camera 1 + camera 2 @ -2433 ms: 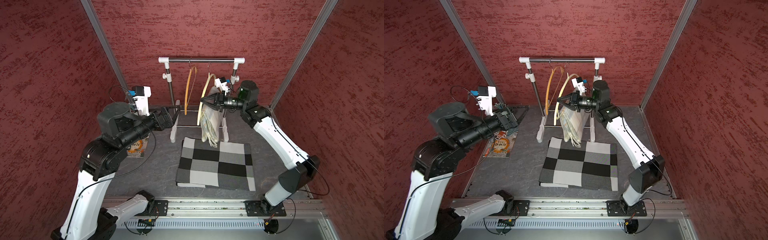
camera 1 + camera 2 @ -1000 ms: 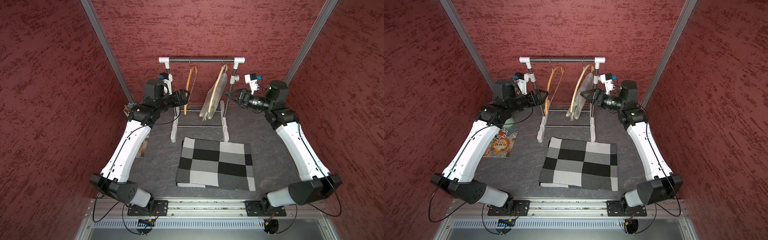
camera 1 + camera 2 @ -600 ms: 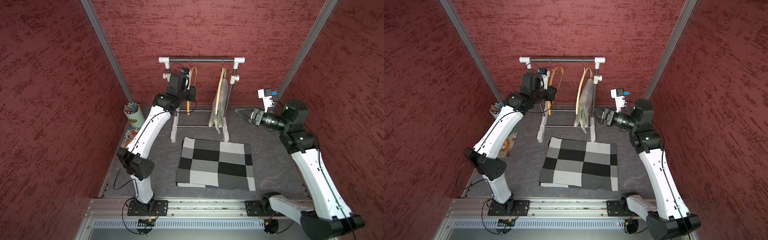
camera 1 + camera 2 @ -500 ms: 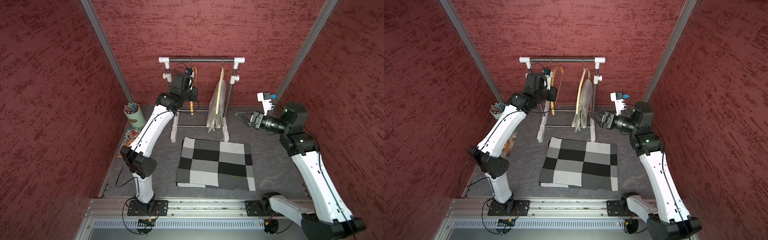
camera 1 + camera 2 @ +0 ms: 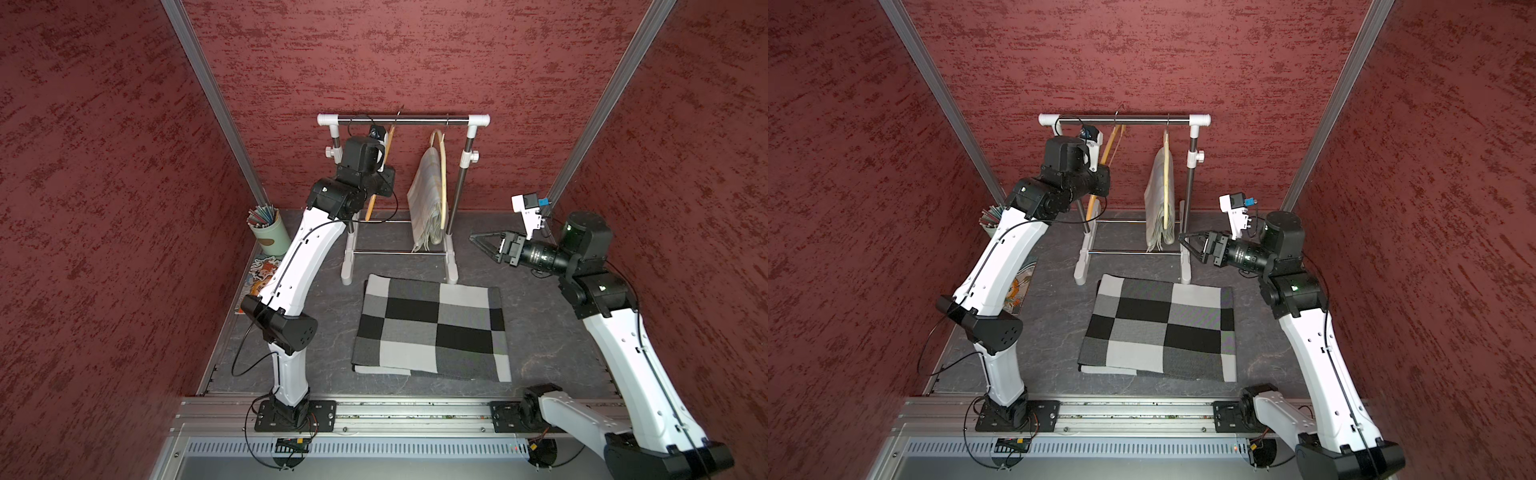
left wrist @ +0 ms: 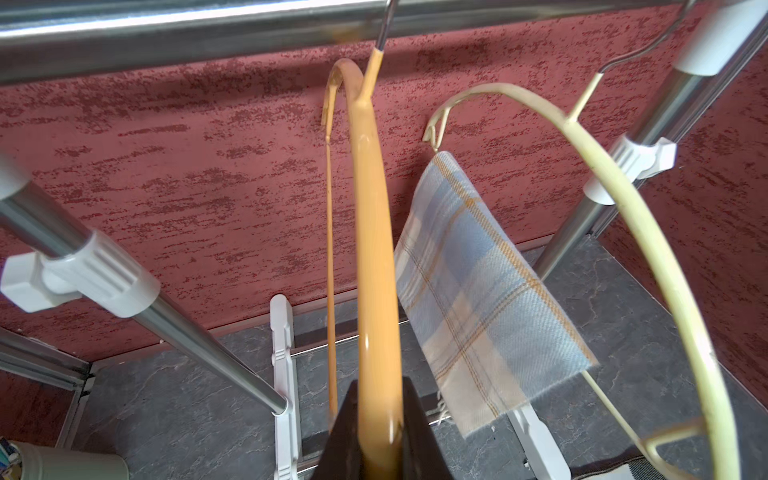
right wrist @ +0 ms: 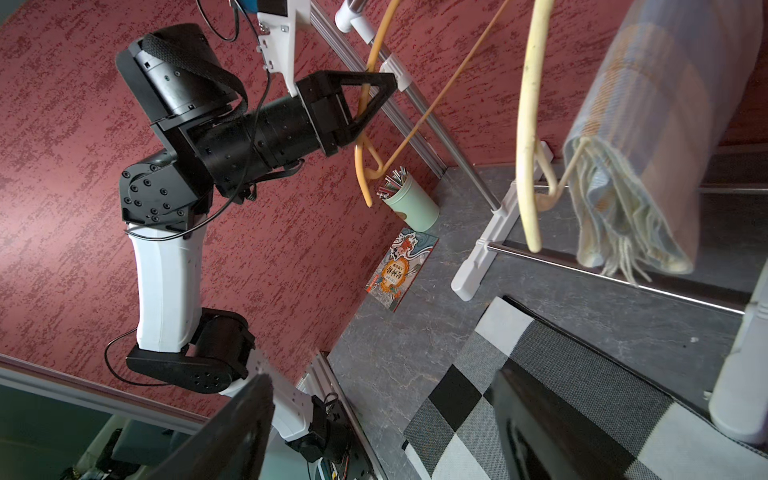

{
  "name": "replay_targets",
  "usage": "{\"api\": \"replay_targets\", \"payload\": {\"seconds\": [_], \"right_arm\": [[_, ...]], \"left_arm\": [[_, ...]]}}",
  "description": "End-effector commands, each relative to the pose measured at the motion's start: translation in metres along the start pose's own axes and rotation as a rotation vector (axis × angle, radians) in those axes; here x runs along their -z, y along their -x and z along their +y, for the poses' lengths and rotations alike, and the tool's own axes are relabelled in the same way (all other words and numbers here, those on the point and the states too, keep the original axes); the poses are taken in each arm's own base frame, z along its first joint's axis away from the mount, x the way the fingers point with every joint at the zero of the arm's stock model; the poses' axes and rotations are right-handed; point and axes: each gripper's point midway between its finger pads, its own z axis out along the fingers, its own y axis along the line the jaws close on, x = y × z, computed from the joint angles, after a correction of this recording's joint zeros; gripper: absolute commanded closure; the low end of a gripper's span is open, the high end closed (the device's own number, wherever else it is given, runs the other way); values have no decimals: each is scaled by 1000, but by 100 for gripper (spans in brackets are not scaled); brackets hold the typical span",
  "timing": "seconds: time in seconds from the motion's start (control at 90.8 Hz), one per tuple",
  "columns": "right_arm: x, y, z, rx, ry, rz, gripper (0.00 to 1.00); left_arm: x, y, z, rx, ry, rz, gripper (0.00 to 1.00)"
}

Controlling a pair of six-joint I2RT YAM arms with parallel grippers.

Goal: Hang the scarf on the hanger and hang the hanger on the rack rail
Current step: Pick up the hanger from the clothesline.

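Tabletop (image 5: 548,332) of dark grey, stone-patterned sheet carries a garment rack (image 5: 415,121) with white plastic feet and joints and a metal top bar, standing at the far side. A black, grey and white checkered scarf (image 5: 430,328), folded into a flat rectangle, lies on the tabletop just in front of the rack's feet, well apart from both claws. A blue and beige plaid scarf (image 5: 426,199) with a fringed end hangs folded over the lower bar of a pale yellow curved plastic hanger (image 5: 444,178), which hooks on the rack's top bar toward its right post. Toward the left post hangs an orange curved plastic hanger (image 6: 372,249). The left claw (image 6: 380,399) is clamped on the orange hanger's shoulder, with one dark finger on each side of it in the left wrist view. The right claw (image 5: 484,245) hovers above the tabletop to the right of the rack, near its right foot, its jaws spread wide apart. A pale green cup (image 5: 270,232) of coloured pencils stands by the left wall. A printed booklet (image 7: 401,270) lies flat just in front of it.
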Motion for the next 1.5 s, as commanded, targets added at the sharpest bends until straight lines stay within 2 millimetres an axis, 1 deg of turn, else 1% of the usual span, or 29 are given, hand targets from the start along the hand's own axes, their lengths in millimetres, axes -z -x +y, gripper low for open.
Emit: {"api": "replay_targets", "payload": {"seconds": [0.0,0.066,0.165,0.231,0.253,0.308,0.331,0.364,0.397,0.419,0.474,0.529,0.584,0.672,0.804,0.881,0.958,1.058,1.102,1.113,1.135,1.146,1.157,1.168,1.179,1.245,1.289,1.41,1.487], "right_arm": [[5,0,5,39,3,-16,14],[6,-1,5,41,1,-14,14],[7,-3,5,41,-3,-12,14],[8,-5,6,43,-6,-11,14],[9,-5,6,43,-6,-10,14],[10,-6,8,48,-5,-11,14],[11,-6,9,49,-5,-11,14],[12,-6,10,49,-4,-10,14],[13,-6,11,48,-3,-10,14],[13,-6,13,49,0,-9,14],[16,-6,17,49,7,-11,14],[18,-8,21,46,15,-10,14],[21,-10,25,41,24,-10,14],[26,-16,33,23,50,-1,14],[33,-27,46,-4,85,16,14],[35,-35,55,-31,112,30,14],[31,-44,59,-70,118,51,14],[15,-61,69,-94,121,105,14],[5,-70,74,-101,111,143,15],[0,-74,75,-105,101,160,15],[-8,-77,73,-119,79,179,16],[-8,-77,73,-119,79,179,16],[-15,-81,70,-136,52,194,17],[-15,-81,70,-136,52,194,17],[-23,-85,68,-152,34,215,17],[-44,-94,63,-185,-16,259,19],[-58,-99,53,-222,-74,286,21],[-96,-107,33,-299,-184,337,23],[-117,-106,33,-301,-198,359,23]], "left_arm": [[52,47,-18,2,-67,-172,100],[63,51,-22,6,-68,-206,100],[82,52,-18,45,-66,-238,100],[93,45,-14,75,-67,-241,100],[93,40,-14,83,-69,-234,100],[104,29,-10,103,-67,-236,100],[114,27,-7,115,-67,-246,100],[117,15,-5,128,-65,-231,100],[131,9,0,144,-66,-237,100],[135,1,2,151,-65,-228,100],[156,-15,9,178,-67,-220,100],[167,-40,14,190,-64,-182,100],[184,-64,20,211,-70,-151,100],[206,-103,22,230,-105,-109,100],[221,-161,23,271,-144,-28,100],[219,-191,18,302,-173,18,100],[211,-217,11,326,-189,51,100],[196,-244,3,305,-157,85,100],[191,-250,-3,283,-151,89,100],[190,-251,-4,278,-151,87,100],[188,-253,-8,266,-151,87,100],[187,-254,-9,261,-152,84,100],[186,-254,-11,256,-155,82,100],[186,-254,-13,251,-158,78,100],[185,-254,-15,244,-163,76,100],[182,-255,-25,211,-174,67,100],[179,-257,-30,187,-170,71,100],[176,-260,-39,122,-153,82,100],[175,-263,-43,92,-148,80,100]]}}
